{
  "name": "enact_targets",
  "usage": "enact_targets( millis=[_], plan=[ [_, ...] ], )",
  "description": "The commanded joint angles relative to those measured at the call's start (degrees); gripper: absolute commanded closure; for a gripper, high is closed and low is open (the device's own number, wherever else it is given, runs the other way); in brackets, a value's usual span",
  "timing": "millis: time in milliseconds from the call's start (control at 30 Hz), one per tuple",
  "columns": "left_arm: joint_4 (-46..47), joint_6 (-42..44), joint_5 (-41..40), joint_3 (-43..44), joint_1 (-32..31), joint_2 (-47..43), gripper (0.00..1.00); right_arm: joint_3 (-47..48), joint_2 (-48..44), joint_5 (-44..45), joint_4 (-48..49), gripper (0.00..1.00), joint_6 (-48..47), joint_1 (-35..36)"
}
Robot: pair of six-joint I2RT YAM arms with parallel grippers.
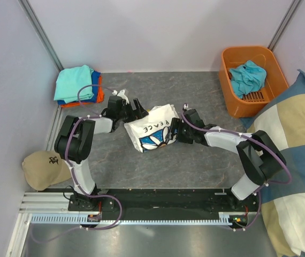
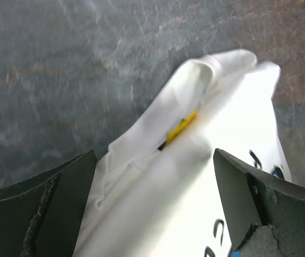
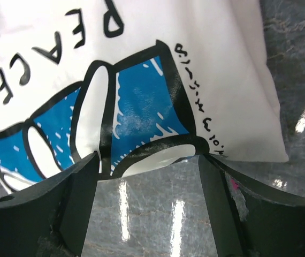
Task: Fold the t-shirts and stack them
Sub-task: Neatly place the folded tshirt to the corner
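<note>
The white t-shirt (image 1: pixel 153 134), with a blue flower print and "PEACE" lettering, lies folded small on the grey table's middle. My left gripper (image 1: pixel 140 111) is at its upper left edge. In the left wrist view the jaws (image 2: pixel 155 184) stand wide open with the white cloth (image 2: pixel 216 123) lying between the fingers. My right gripper (image 1: pixel 174 132) is at the shirt's right edge. In the right wrist view it (image 3: pixel 148 174) is open, with the printed edge (image 3: pixel 142 107) just ahead of the fingertips and bare table between them. Folded teal, blue and orange tees (image 1: pixel 77 83) are stacked at the back left.
An orange basket (image 1: pixel 233 80) at the back right holds a crumpled teal shirt (image 1: pixel 247 76). A tan cap (image 1: pixel 43 168) lies at the near left. A blue-and-cream striped cushion (image 1: pixel 294 160) fills the right side. Walls close the back and left.
</note>
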Motion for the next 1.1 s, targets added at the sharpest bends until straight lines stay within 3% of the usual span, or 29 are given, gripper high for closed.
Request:
enact_targets(
  millis=[0,200,333,433,633,867,1067],
  plan=[
    [-4.7,-7.3,-3.3,-10.0,-0.9,-5.0,0.0,5.5,3.1,3.6,-1.8,0.17,-2.8,-1.3],
    [-9.5,-12.0,-9.3,-23.1,-5.4,-19.1,0.0,12.6,7.5,6.9,-5.8,0.17,-8.5,-4.8],
    [-19.4,-16.2,-14.3,-29.0,-15.9,-28.4,0.0,19.4,12.3,6.9,-7.0,0.17,-11.6,-8.4],
    [-25.6,-21.2,-17.8,-31.3,-23.0,-36.3,0.0,22.5,14.0,6.8,-7.9,0.17,-12.9,-10.0],
    [-36.4,-21.4,-27.4,-29.5,-24.3,-48.1,0.0,20.8,10.4,3.9,-8.4,0.17,-13.1,-10.7],
    [-36.1,-20.3,-29.3,-28.8,-23.8,-44.4,0.0,14.7,6.5,-1.3,-7.3,0.17,-12.7,-10.3],
    [-22.9,-22.1,-25.6,-33.1,-23.5,-38.4,0.0,10.8,5.3,-4.3,-5.9,0.17,-13.4,-10.3]
  ],
)
